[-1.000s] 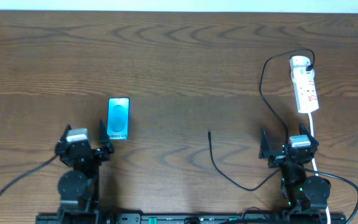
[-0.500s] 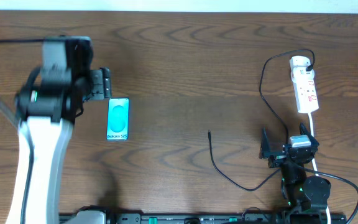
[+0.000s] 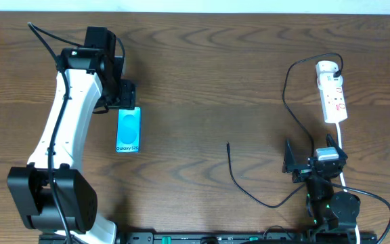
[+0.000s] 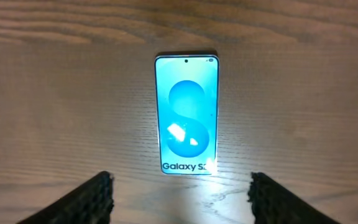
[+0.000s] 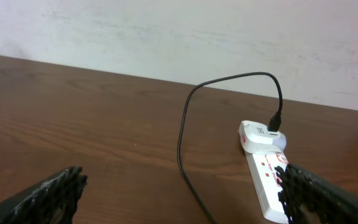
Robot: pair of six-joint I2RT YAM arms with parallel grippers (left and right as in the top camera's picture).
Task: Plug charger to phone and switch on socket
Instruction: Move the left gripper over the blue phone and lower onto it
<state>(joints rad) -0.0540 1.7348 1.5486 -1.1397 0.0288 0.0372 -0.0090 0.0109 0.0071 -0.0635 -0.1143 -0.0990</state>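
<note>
Left claw hangs over the table at the top end of the phone, fingers spread and gripping nothing. In the left wrist view its two dark fingertips stand wider apart than the phone, one on each side of the lower end. Right claw sits low at the right, also spread and empty, with the socket just beyond it.

The phone lies flat, screen up and lit cyan, on the left of the table. The charger runs from the socket's far end in a loose loop, past the right claw, and its slim plug tip rests on bare wood near the centre, well apart from the phone.

The phone looks rigid, smooth and thin, so it will likely slip on the wood. A squeeze across its long edges would steady it best. The cable looks light and limp. Taking it just behind the plug tip should keep the tip from drooping. The socket seems light enough to slide when its switch is pressed.
</note>
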